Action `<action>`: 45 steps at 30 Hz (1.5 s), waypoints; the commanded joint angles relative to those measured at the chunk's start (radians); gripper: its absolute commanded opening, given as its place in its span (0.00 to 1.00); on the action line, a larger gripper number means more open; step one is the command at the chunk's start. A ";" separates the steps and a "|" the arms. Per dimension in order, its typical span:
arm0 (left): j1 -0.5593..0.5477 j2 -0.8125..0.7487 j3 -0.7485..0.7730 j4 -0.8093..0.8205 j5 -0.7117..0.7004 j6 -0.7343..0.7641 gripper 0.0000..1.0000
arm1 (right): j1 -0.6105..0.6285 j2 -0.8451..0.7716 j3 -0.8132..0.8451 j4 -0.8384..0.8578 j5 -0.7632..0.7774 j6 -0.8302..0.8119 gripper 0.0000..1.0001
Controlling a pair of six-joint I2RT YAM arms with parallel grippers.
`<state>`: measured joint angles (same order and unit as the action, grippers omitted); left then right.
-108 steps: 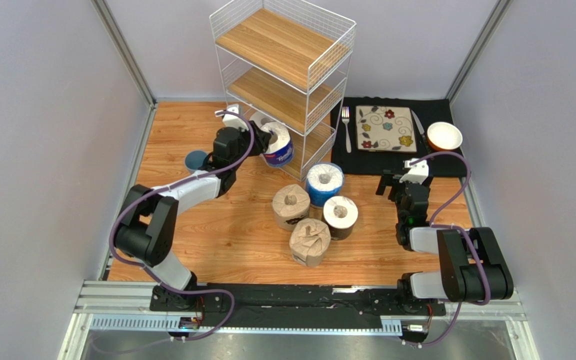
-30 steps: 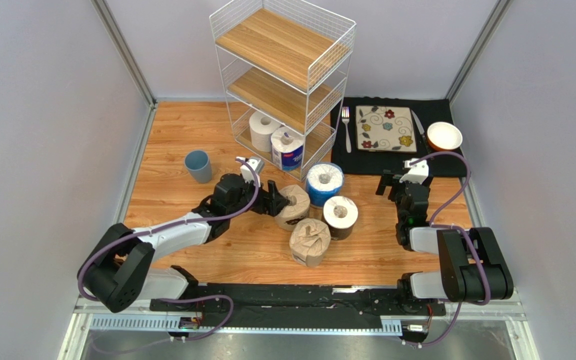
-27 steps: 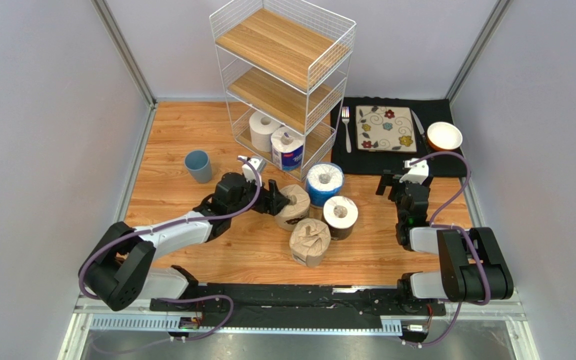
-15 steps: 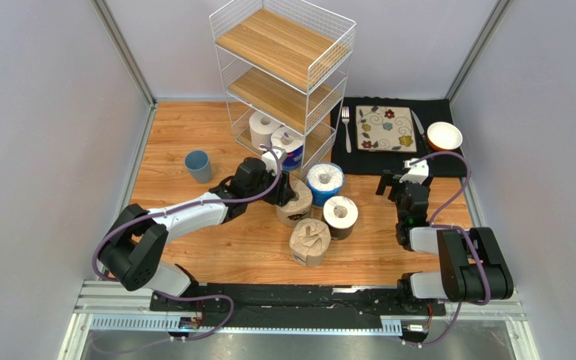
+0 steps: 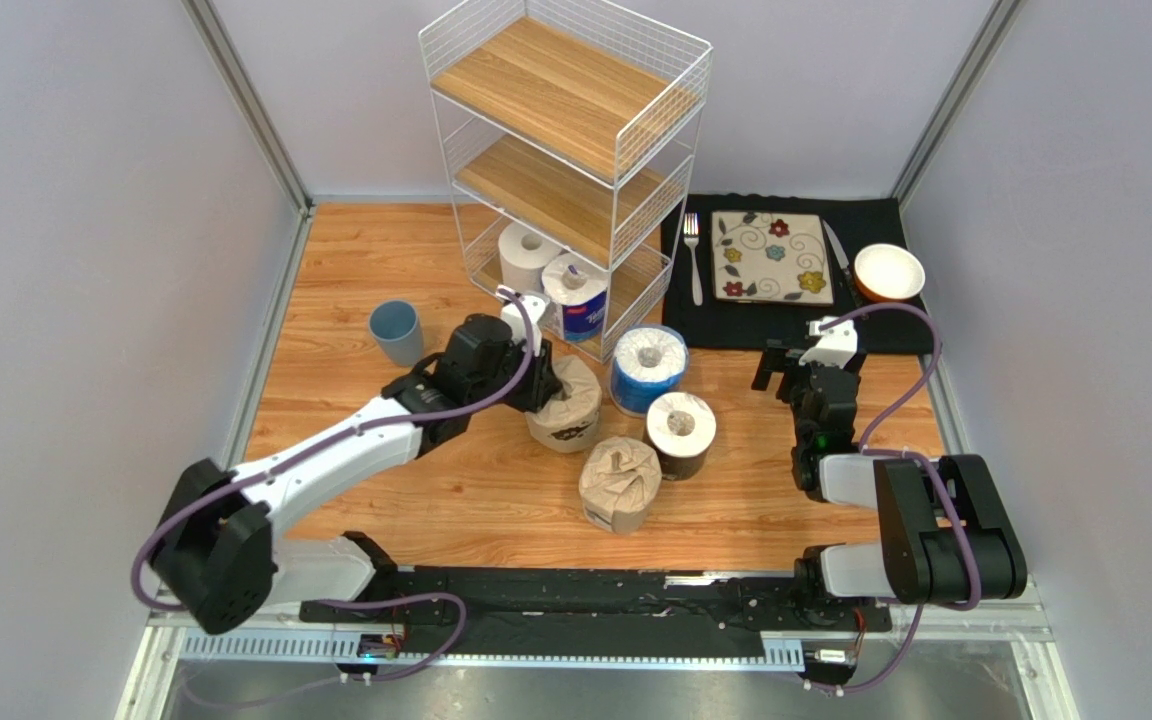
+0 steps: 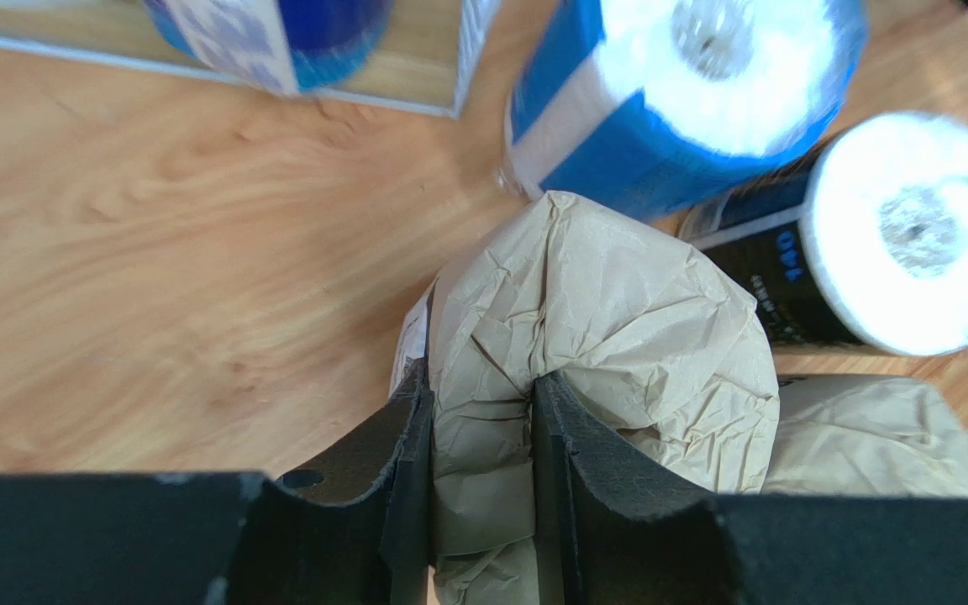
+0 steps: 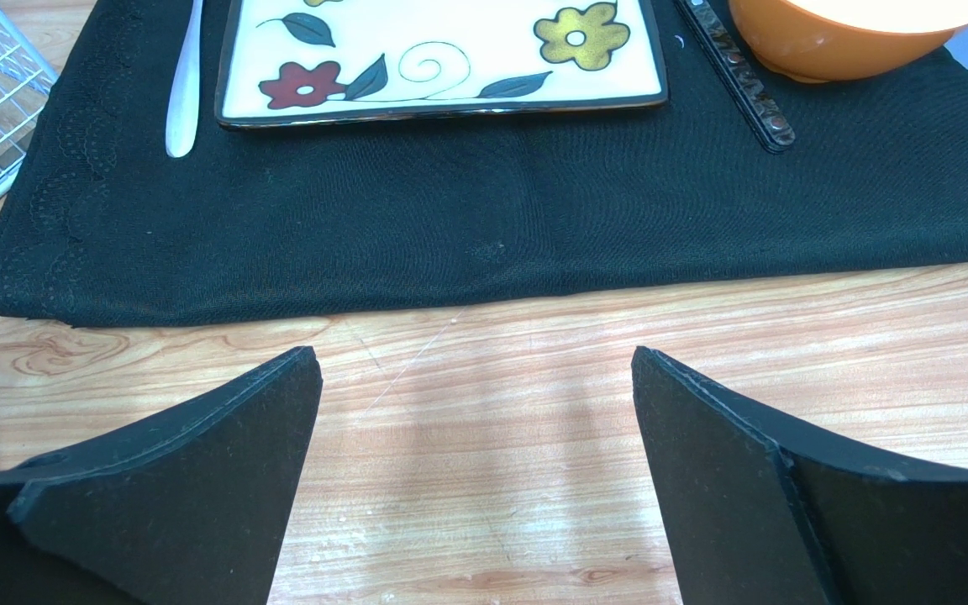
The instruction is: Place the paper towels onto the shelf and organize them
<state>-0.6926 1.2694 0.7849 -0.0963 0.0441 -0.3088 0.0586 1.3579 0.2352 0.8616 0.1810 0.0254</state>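
My left gripper [image 5: 549, 381] [image 6: 483, 422] is shut on a tan-paper-wrapped roll [image 5: 569, 405] [image 6: 603, 340], pinching a crumpled part of its wall between both fingers. That roll looks slightly tilted on the wooden table, just in front of the shelf [image 5: 567, 135]. Beside it stand a blue-wrapped roll [image 5: 648, 368] [image 6: 685, 107], a dark-wrapped roll [image 5: 681, 432] [image 6: 887, 246] and a second tan roll [image 5: 620, 483] [image 6: 868, 435]. On the shelf's bottom board stand a plain white roll [image 5: 525, 251] and a white roll with a blue label [image 5: 579, 297]. My right gripper [image 5: 793, 369] [image 7: 475, 366] hangs open over bare table, with nothing between its fingers.
A blue cup [image 5: 396, 329] stands left of the shelf. At the back right, a black cloth [image 5: 875, 318] [image 7: 514, 214] carries a flowered plate [image 5: 770, 255] [image 7: 439, 57], a fork [image 5: 692, 258], a knife [image 5: 835, 245] and an orange bowl [image 5: 889, 272] [image 7: 855, 19].
My left arm moved away from the shelf onto the tan roll, and its jaws closed on the roll, which shifted slightly. The right arm stayed still.
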 commanded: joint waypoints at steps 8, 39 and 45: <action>0.047 -0.137 0.331 0.090 -0.339 0.137 0.10 | 0.003 -0.013 0.024 0.027 0.005 -0.005 0.99; 0.281 0.277 0.815 0.132 -0.158 0.071 0.09 | 0.001 -0.013 0.026 0.027 0.005 -0.005 0.99; 0.294 0.294 0.820 0.133 -0.150 0.062 0.10 | 0.003 -0.011 0.026 0.027 0.005 -0.005 0.99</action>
<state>-0.4088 1.5661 1.5467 -0.0330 -0.1238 -0.2295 0.0586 1.3579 0.2352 0.8616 0.1810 0.0254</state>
